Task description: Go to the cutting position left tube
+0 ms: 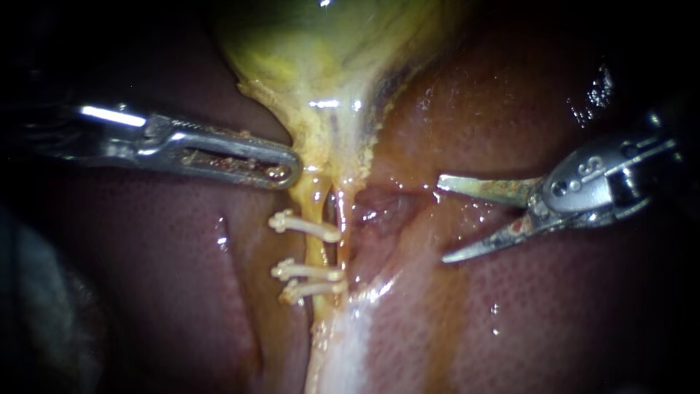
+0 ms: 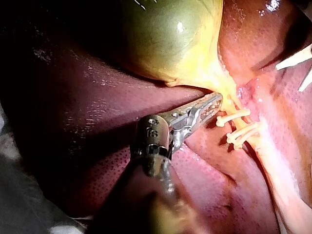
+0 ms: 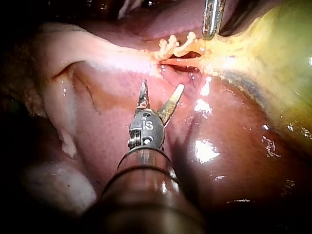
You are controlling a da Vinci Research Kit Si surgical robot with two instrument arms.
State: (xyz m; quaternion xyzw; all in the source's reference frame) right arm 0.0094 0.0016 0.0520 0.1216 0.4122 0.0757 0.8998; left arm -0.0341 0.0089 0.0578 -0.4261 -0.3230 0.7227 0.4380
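Observation:
The yellow-green gallbladder [image 1: 328,51] narrows down into two thin tubes. The left tube [image 1: 318,252] carries three white clips [image 1: 302,225], one higher and two close together lower down, with a bare stretch between them. The right tube [image 1: 341,219] runs beside it. My left instrument [image 1: 292,166] has its jaws shut on the yellow tissue at the gallbladder's neck [image 2: 219,92], just above the clips [image 2: 234,117]. My right instrument [image 1: 442,219] has two blades standing open, pointing at the tubes from their right and well clear of them. In the right wrist view its blades [image 3: 162,87] stop short of the clips [image 3: 175,46].
Dark red liver [image 1: 547,314] lies on both sides of the tubes. A raw, wet hollow [image 1: 383,208] sits between the right tube and the blades. A pale band of tissue [image 1: 350,343] runs down below the clips.

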